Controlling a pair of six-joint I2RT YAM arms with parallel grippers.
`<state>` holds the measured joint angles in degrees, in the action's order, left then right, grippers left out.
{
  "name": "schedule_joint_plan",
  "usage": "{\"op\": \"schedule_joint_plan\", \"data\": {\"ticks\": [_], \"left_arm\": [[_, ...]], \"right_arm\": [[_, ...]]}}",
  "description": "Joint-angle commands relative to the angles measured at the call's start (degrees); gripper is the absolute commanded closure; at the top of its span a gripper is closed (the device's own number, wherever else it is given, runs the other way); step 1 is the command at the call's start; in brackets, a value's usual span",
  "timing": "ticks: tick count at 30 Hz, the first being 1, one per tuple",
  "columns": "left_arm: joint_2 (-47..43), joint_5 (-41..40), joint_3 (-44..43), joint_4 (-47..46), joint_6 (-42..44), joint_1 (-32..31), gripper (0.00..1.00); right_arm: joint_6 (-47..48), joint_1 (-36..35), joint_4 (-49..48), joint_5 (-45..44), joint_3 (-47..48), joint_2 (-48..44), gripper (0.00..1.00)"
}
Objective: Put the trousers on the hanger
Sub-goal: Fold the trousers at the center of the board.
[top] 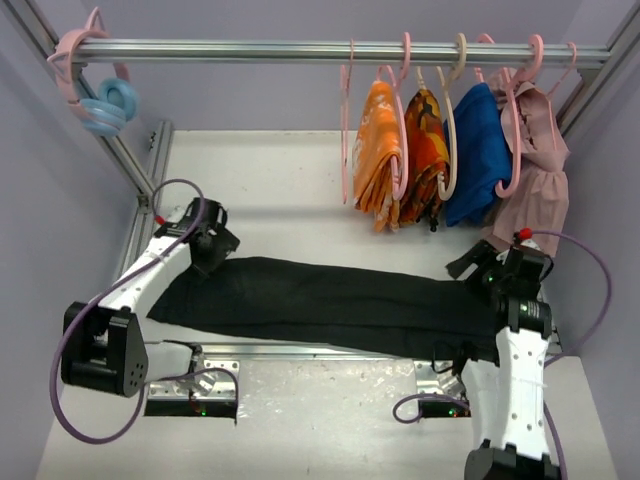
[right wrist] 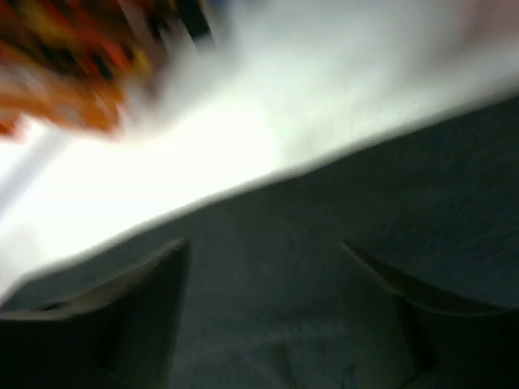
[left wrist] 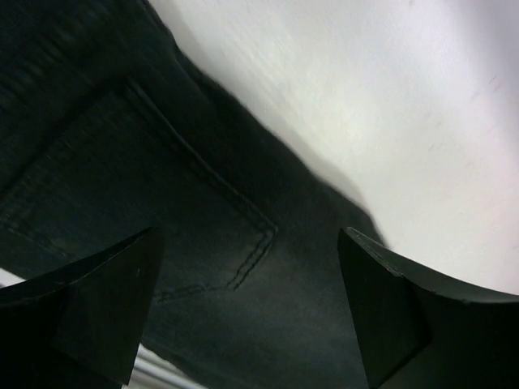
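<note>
Laid out flat along the white worktop (top: 300, 180): the black trousers (top: 330, 305), stretched from the left side to the right side, waist end on the left, leg ends on the right.

Over the waist end, the left claw (top: 215, 240), pointing down. Seen from the left wrist view: both fingers (left wrist: 89, 300) wide apart, only dark fabric with a stitched back pocket (left wrist: 162, 203) below and between them, nothing gripped. Contact of the fingertips with the cloth: cannot tell.

Over the leg end, the right claw (top: 478, 268). Right wrist view blurred, yet the fingers (right wrist: 122, 308) clearly spread wide, dark fabric under them, nothing held.

Hanging on the metal rail (top: 250, 50) at the back, well apart from the trousers: the thin pale pink hanger (top: 345, 140), bare, just left of two orange patterned cloths (top: 385, 165). Further right on the same rail: a blue garment (top: 478, 150) and a dusty pink garment (top: 540, 170), each on its own hanger. At the left end of the rail: a pair of pink cat-ear headphones with pale blue ear pads.
</note>
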<state>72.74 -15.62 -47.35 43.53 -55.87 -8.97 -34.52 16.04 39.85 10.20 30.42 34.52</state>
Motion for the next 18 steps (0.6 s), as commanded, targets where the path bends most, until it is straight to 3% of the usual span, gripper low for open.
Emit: {"op": "schedule_joint_plan", "data": {"ticks": [1, 5, 6, 7, 9, 13, 18], "left_arm": [[6.3, -5.0, -0.6, 4.7, -6.4, -5.9, 0.13], [10.6, -2.7, 3.4, 1.1, -9.0, -7.3, 0.13], [11.7, -2.6, 3.5, 0.9, -9.1, -7.3, 0.13], [13.0, -2.5, 2.7, 0.7, -9.0, -7.3, 0.13], [16.7, -2.8, 0.6, 0.5, -8.9, -7.4, 0.13], [23.0, -4.9, -6.4, 2.0, -8.4, -6.4, 0.11], [32.4, -7.3, -16.8, 5.0, -6.9, -0.9, 0.11]], "right_arm": [[4.3, -11.3, -2.7, 4.3, 0.0, 7.0, 0.01], [-1.9, -31.2, -6.8, -11.1, -2.1, 16.8, 0.01], [-2.2, -33.8, -7.1, -11.9, -2.2, 17.3, 0.01], [-3.3, -35.7, -8.7, -11.9, -2.3, 23.7, 0.01], [-5.2, -37.8, -12.4, -11.9, -2.8, 34.1, 0.01], [-7.1, -38.4, -22.8, -12.6, -3.3, 46.4, 0.01], [-5.4, -38.4, -23.4, -15.6, 7.3, 56.9, 0.01]]}}
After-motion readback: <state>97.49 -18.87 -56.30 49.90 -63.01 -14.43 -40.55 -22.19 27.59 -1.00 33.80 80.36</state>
